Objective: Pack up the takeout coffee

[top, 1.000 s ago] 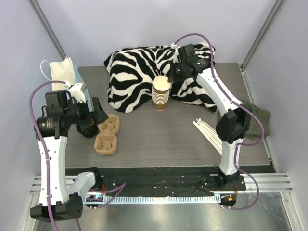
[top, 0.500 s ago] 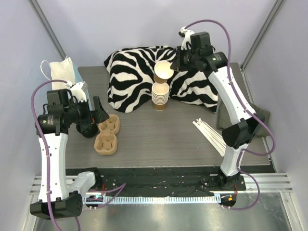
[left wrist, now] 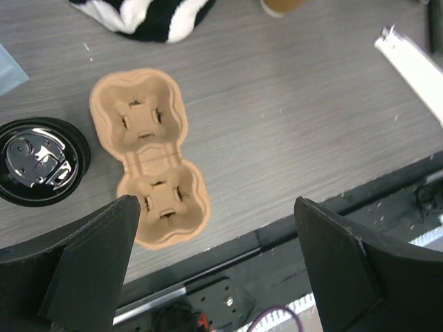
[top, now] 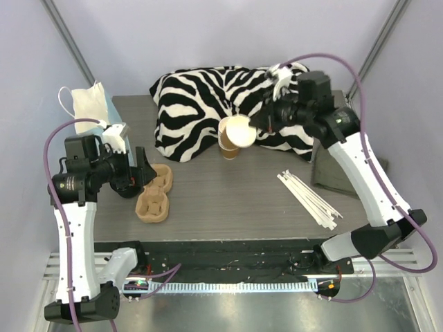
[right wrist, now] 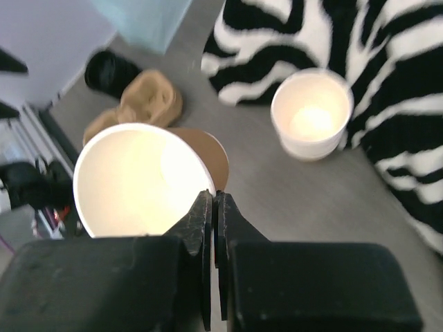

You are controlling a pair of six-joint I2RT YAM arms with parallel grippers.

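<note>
No lidded takeout coffee is in view. My right gripper (top: 257, 128) (right wrist: 213, 197) is shut on the rim of one lidless tan paper cup (top: 239, 131) (right wrist: 138, 180). It holds the cup tilted in the air, in front of the stack of lidless cups (top: 228, 146) (right wrist: 311, 114). My left gripper (top: 142, 166) (left wrist: 214, 204) is open and empty. It hovers over a tan two-cup pulp carrier (top: 154, 195) (left wrist: 149, 155). Loose black lids (top: 128, 188) (left wrist: 40, 160) lie left of the carrier.
A zebra-striped cloth (top: 201, 104) lies at the back, behind the cup stack. White stirrers (top: 309, 197) lie at the right of the table. A blue and cream carry bag with a white string handle lies at the back left. A dark cloth (top: 332, 173) is at the right edge.
My right gripper pulled the top cup off the stack, lifted it, then carried it nearer and tilted it. The left arm barely moved.
</note>
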